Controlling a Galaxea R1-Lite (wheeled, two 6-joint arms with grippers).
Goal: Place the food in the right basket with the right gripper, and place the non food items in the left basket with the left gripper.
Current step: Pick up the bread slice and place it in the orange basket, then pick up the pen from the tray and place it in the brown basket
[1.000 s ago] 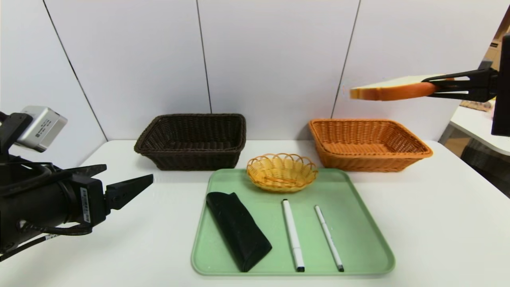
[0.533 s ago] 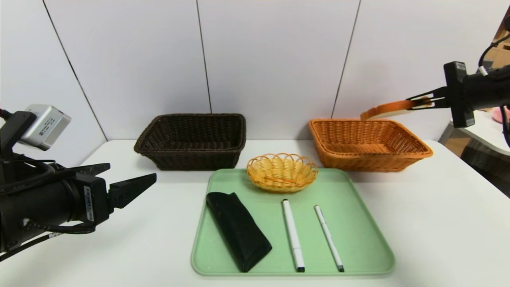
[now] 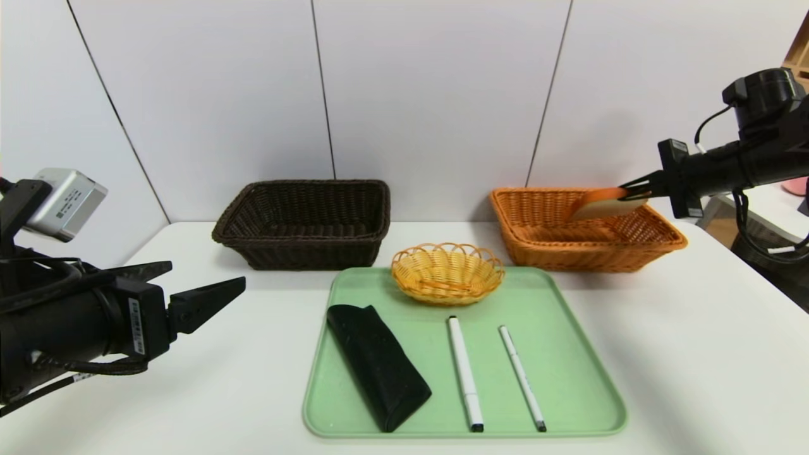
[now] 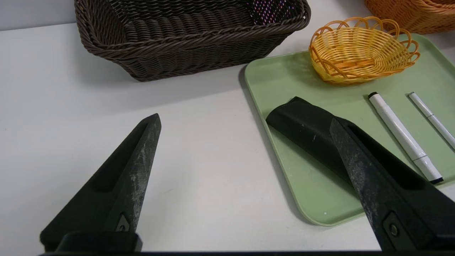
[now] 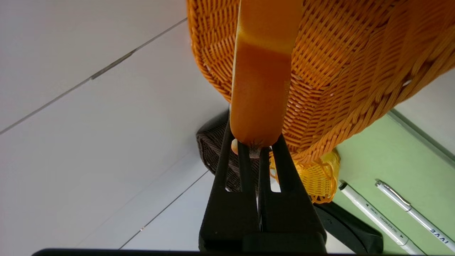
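One soft, light bread slice is pinched by its end in the right gripper; crushing is possible.

The closed jaws grip a bread slice above the orange wicker basket

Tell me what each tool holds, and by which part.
The right tool grips a bread slice by one end of its crust. The left tool holds nothing.
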